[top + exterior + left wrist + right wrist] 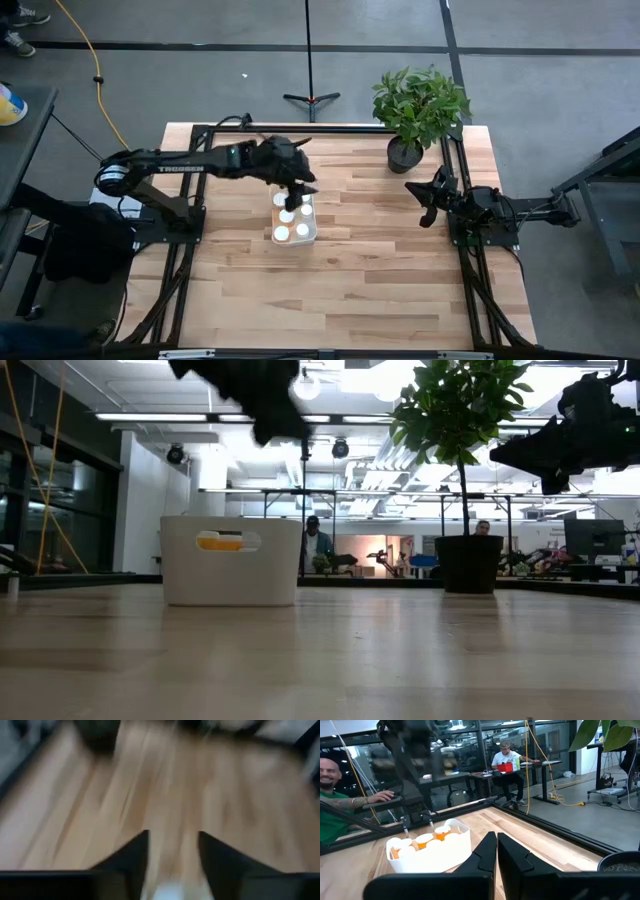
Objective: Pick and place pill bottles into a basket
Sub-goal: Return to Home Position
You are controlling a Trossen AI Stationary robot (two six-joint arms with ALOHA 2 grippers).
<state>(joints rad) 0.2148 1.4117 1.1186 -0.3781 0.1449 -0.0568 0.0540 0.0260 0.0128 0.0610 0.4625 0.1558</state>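
The white basket stands on the wooden table left of centre; it also shows in the low view and the right wrist view. Several white-capped pill bottles stand upright inside it; their bodies look orange. My left gripper hangs above the basket's far end, clear of it. Its fingers stand apart in a blurred wrist view, with wood showing between them. My right gripper waits at the table's right side, raised and shut on nothing.
A dark pot with a green plant stands at the table's far right, close to my right arm. Bare wood lies in front of the basket and across the near half of the table. People sit beyond the table's edges.
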